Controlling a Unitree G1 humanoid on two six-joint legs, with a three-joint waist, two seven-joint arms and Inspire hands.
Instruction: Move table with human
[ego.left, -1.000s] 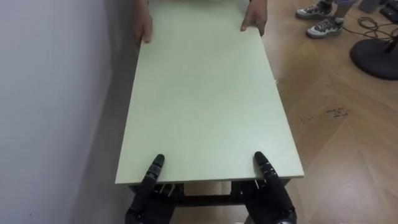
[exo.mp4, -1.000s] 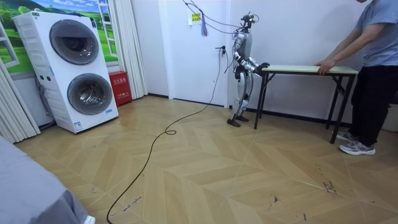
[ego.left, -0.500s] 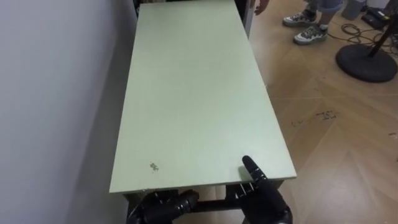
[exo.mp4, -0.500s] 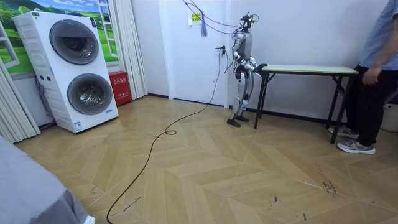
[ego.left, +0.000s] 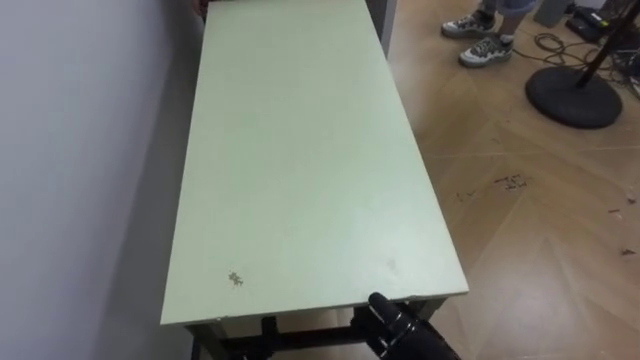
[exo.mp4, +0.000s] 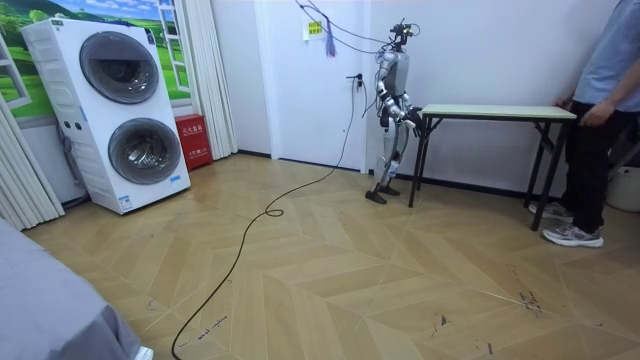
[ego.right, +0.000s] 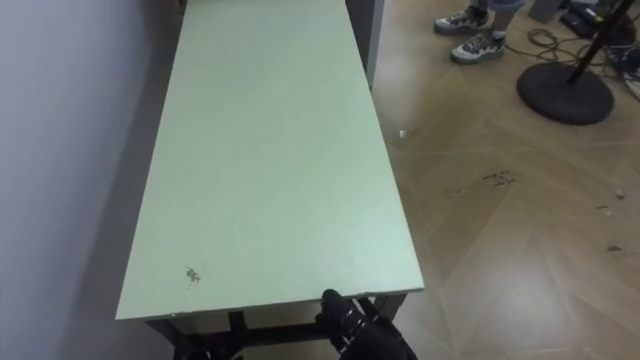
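The table (exo.mp4: 495, 112) stands on its dark legs on the wooden floor (ego.left: 540, 230), one long side close along the white wall (ego.left: 80, 180); its pale green tabletop (ego.left: 300, 150) is bare but for a small dark mark near the near left corner. In the room view the robot stands upright at the end of the table on the room view's left, facing along it; a person (exo.mp4: 605, 90) stands at the opposite end. The person's hand (exo.mp4: 592, 113) hangs just beyond the far edge of the tabletop, apparently not resting on it, though at this range that is unsure. The right robot hand (ego.left: 405, 330) sits just below the near edge of the tabletop, by the near right corner, close to the dark frame; it is spread open, not gripping the frame. Past the far right corner, another person's shoes (ego.left: 485, 48) and a round black stand base (ego.left: 575, 95) are on the floor.
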